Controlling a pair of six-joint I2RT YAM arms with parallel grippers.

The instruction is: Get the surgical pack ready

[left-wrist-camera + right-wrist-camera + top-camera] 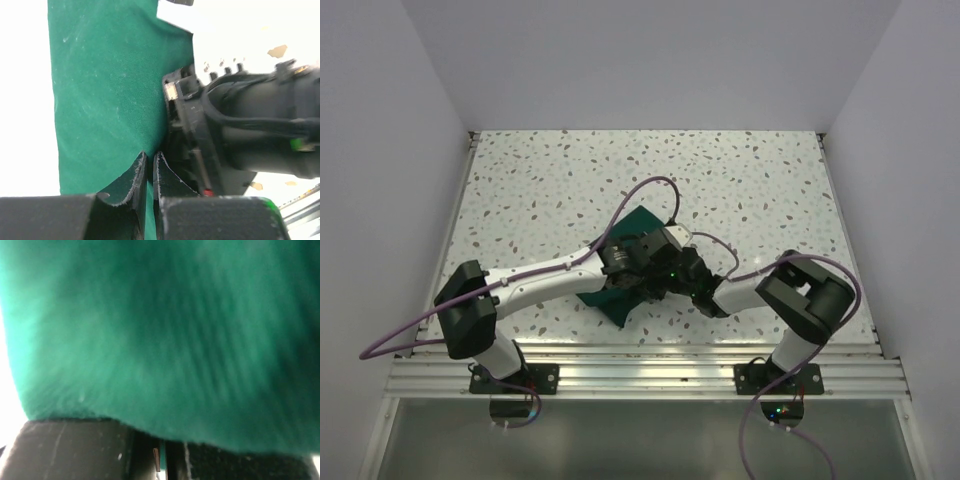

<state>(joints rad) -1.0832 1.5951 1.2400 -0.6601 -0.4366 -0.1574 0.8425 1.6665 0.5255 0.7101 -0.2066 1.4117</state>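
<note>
2 tools at surgical pack (pixel 642 218): left tool (pixel 150 159) pinches its fabric, right tool (pixel 161 460) clenched against it

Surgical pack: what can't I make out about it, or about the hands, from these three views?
- Top external: the surgical pack lies mostly under both wrists, so its outline, folds and contents are hidden.
- Left wrist: the right arm blocks the right part of the frame. Whether the nearly closed left hand pinches cloth is unclear.
- Right wrist: blurred green cloth fills the frame and covers the right hand at its fingertips.
</note>
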